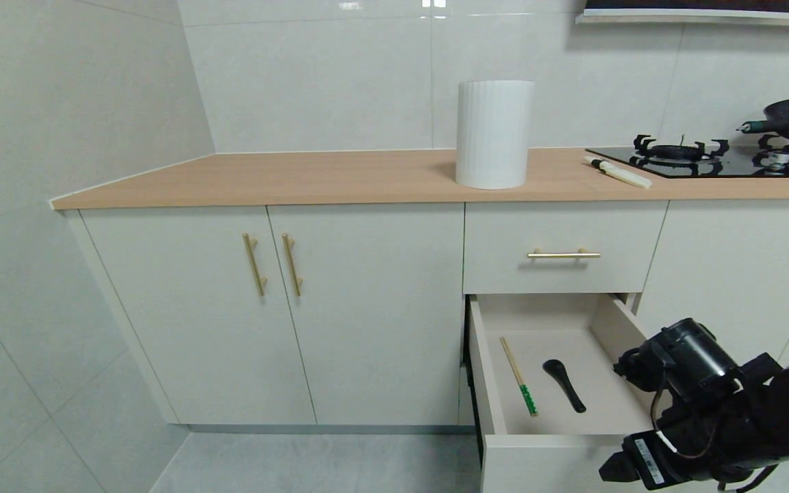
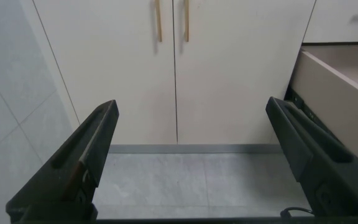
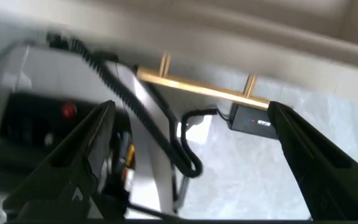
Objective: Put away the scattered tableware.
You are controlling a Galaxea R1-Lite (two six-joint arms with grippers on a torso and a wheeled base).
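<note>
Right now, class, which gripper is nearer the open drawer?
Right. The right gripper sits at the front of the drawer, open toward its gold handle; the left gripper faces the cabinet doors beside the drawer.

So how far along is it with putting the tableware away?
Done: chopsticks and a black spoon lie in the open drawer. In hand: nothing; the left gripper and right gripper are both open, the right facing a gold handle, probably the drawer's. Left: a pale utensil lies on the counter beside the stove, and the drawer is not yet shut.
</note>
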